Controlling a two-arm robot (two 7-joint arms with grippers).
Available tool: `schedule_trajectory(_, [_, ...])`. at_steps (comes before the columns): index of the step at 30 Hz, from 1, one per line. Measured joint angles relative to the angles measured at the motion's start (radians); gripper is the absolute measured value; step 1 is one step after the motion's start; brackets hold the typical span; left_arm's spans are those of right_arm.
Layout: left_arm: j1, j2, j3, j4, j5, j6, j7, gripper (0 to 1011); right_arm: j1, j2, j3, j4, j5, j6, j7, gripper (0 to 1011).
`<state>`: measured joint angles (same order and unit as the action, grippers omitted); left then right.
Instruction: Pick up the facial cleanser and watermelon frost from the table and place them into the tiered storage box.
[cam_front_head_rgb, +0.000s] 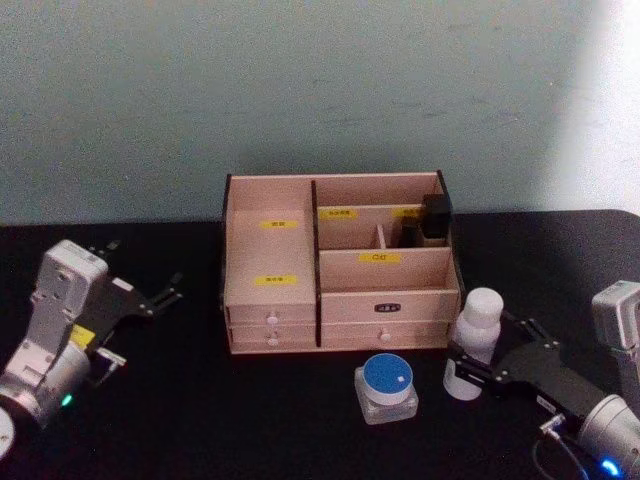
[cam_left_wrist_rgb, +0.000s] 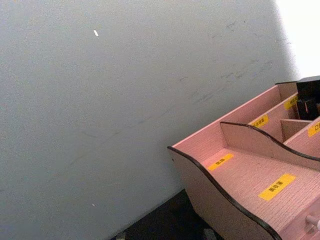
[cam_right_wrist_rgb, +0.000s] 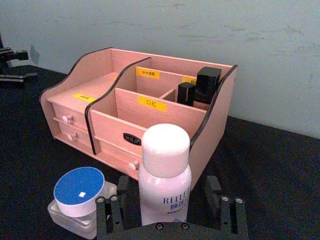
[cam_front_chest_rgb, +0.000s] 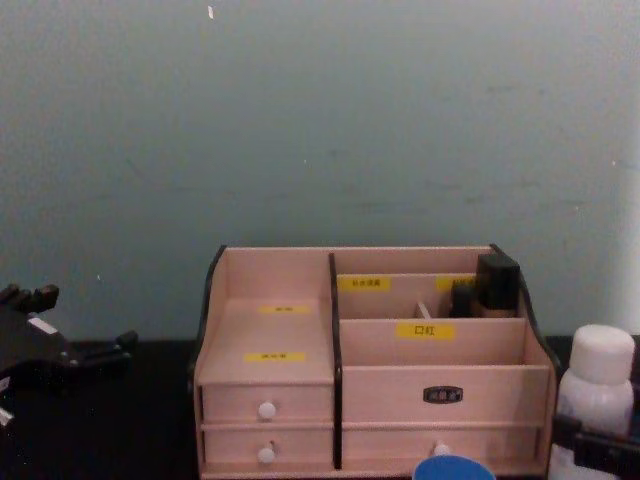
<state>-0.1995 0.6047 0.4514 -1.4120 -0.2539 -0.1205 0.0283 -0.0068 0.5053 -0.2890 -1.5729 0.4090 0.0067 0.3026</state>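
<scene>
Right hand (cam_right_wrist_rgb: 166, 182) around facial cleanser (cam_right_wrist_rgb: 164, 197)

We see left tiers of the tiered storage box (cam_front_head_rgb: 250, 255) open above. Black containers (cam_front_head_rgb: 432, 220) fill its back right compartment; watermelon frost (cam_front_head_rgb: 386, 380) fronts the drawers (cam_front_head_rgb: 350, 335).

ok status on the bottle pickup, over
Left gripper open, parked left of the light wooden tiered box. Right gripper open, fingers either side of the tall white-capped plastic bottle, on table. Short blue-lidded clear jar close beside one finger.
</scene>
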Motion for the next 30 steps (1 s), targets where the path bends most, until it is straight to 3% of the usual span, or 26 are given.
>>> schedule_trajectory(15, [0.000, 0.000, 0.000, 0.000, 0.000, 0.000, 0.000, 1001, -0.001, 0.002, -0.001, -0.002, 0.003, -0.001, -0.001, 604])
schedule_trajectory(25, [0.000, 0.000, 0.000, 0.000, 0.000, 0.000, 0.000, 1001, -0.003, 0.003, -0.001, -0.003, 0.004, -0.002, -0.001, 594])
schedule_trajectory(30, [0.000, 0.000, 0.000, 0.000, 0.000, 0.000, 0.000, 1002, -0.018, 0.005, 0.019, -0.021, 0.014, -0.001, 0.026, 594])
